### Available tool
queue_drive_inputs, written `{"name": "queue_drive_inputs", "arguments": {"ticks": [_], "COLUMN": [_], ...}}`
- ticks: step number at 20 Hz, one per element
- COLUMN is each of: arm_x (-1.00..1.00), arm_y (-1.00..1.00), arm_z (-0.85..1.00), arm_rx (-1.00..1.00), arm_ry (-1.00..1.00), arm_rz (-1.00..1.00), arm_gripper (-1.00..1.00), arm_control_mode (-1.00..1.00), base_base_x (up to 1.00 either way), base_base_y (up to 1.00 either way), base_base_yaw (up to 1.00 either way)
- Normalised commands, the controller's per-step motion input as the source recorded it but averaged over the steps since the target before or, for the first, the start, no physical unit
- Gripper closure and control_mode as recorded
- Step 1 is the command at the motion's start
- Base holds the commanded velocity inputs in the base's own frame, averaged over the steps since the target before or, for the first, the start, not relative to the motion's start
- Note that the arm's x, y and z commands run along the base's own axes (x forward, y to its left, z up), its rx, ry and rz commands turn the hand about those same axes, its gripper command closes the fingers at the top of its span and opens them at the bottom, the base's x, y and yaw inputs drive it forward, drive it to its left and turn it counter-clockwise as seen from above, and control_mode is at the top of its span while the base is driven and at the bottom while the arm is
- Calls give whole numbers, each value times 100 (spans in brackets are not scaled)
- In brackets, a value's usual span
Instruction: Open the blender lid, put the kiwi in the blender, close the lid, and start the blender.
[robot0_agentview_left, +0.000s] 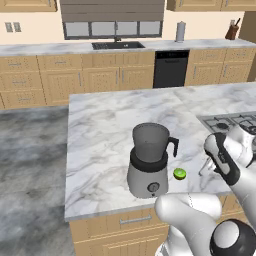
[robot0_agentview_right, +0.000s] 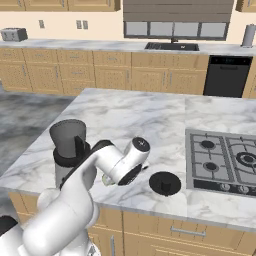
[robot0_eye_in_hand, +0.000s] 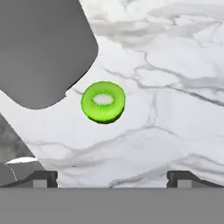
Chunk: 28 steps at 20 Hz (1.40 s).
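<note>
Kiwi (robot0_agentview_left: 179, 174) lies on the marble desk (robot0_agentview_left: 100, 130), just beside the blender (robot0_agentview_left: 149, 160), on the side where the jar's black handle sticks out. In the hand view the kiwi (robot0_eye_in_hand: 103, 101) shows its cut face up, bright green with a pale centre, resting on bare marble next to the blender's grey base (robot0_eye_in_hand: 43, 48), close to it but apart.

The blender stands near the front edge of the desk with its jar open at the top and the round knob on its silver base facing the front. In the right base view the blender (robot0_agentview_right: 68, 145) is partly hidden behind the arm. The blender lid (robot0_agentview_right: 165, 183) lies flat on the desk well apart from the blender, its small knob pointing up, between the blender and the cooktop (robot0_agentview_right: 225, 160).

The fingers (robot0_eye_in_hand: 112, 177) hang above the desk beside the kiwi, spread wide apart and holding nothing; the two dark tips sit far to either side at the bottom of the hand view, with the kiwi ahead of the gap. In the left base view the hand (robot0_agentview_left: 220, 157) is to the right of the kiwi.

Beyond the desk, a back wall of wooden cabinets carries a sink (robot0_agentview_left: 118, 45) and a black dishwasher (robot0_agentview_left: 171, 69).
</note>
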Motion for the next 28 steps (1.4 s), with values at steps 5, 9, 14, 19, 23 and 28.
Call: {"name": "queue_drive_inputs", "arguments": {"ticks": [5, 9, 14, 19, 23, 28], "arm_x": [35, 15, 1, 13, 3, 24], "arm_y": [18, 19, 36, 40, 4, 0], "arm_z": [-2, -18, -12, -8, -27, -20], "arm_rx": [3, 0, 0, 0, 0, 2], "arm_ry": [-14, -3, -4, -6, -7, -10], "arm_rz": [53, 35, 8, 5, 6, 3], "arm_gripper": [-100, -100, -100, -100, -100, -100], "arm_control_mode": [-100, -100, -100, -100, -100, -100], "base_base_x": [0, 0, 0, 0, 0, 0], "base_base_y": [0, 0, 0, 0, 0, 0], "base_base_yaw": [0, 0, 0, 0, 0, 0]}}
